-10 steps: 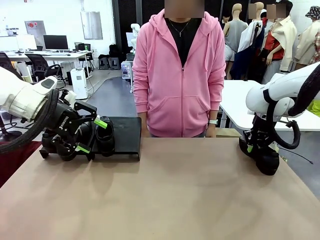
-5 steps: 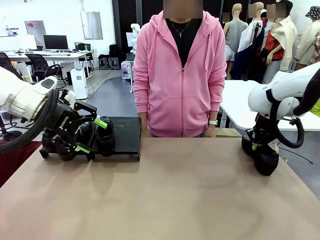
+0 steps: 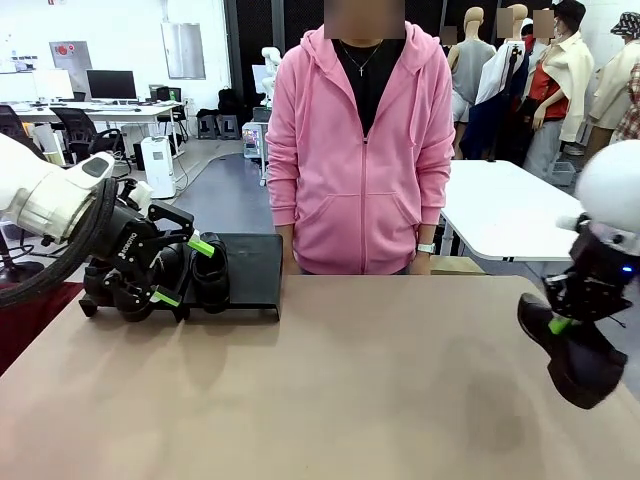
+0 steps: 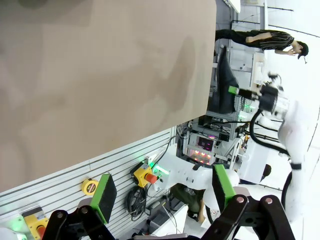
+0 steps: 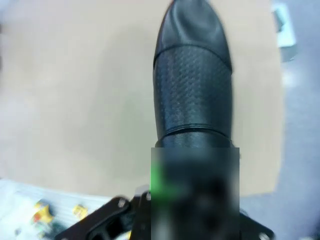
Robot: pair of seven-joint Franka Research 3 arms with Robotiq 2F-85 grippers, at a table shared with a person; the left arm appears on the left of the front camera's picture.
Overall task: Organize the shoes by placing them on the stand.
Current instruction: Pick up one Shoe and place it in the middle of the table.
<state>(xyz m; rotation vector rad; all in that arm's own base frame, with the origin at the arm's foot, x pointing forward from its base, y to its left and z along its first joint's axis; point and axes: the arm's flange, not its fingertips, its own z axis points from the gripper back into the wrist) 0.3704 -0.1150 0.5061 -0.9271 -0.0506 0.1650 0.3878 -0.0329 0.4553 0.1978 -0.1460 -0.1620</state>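
Front view: right claw (image 3: 562, 322) clamped on glossy shoe (image 3: 572, 355), lifted off desk (image 3: 330, 390); likely light, stiffish, slippery, best gripped at collar; left claw (image 3: 182, 270) open beside stand (image 3: 252, 272).

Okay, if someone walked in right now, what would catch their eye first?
Probably the black shoe lifted off the table at the right edge, clamped in the right hand. Next, the person in a pink hoodie standing at the far side. At far left, the open left hand sits by the stand, where shoes already rest.
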